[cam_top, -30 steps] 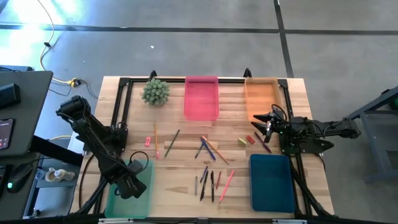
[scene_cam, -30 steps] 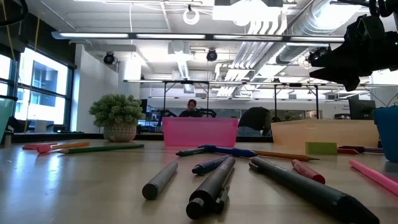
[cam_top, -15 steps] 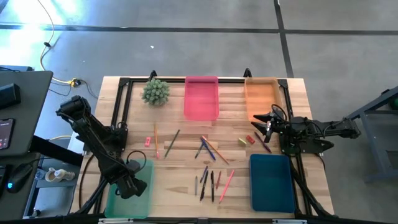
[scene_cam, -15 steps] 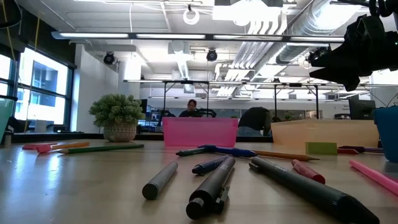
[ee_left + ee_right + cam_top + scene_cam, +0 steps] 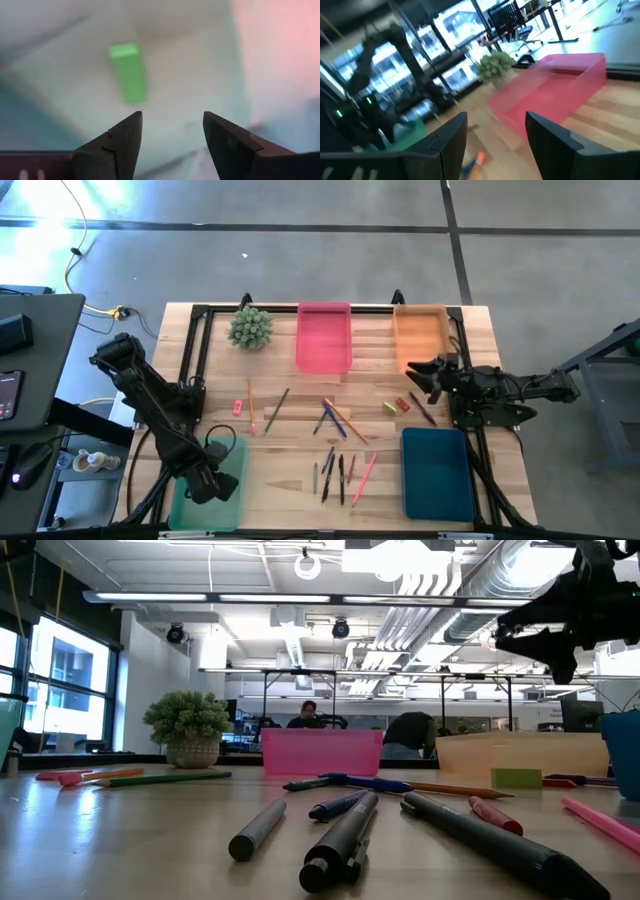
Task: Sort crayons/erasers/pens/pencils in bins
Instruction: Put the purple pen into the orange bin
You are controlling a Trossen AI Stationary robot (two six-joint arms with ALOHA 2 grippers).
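Hovering over the light green bin (image 5: pixel 238 498) at 7 o'clock, the left gripper (image 5: pixel 171 131) is half open, empty; 1 green eraser (image 5: pixel 129 72) lies below. Right gripper (image 5: pixel 495 132) also half open, empty.

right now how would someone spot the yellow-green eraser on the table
Find the orange bin at the table's far right corner. Just in front of it, toward the teal bin, lies the yellow-green eraser. A red eraser sits beside it; only this short block is yellow-green.
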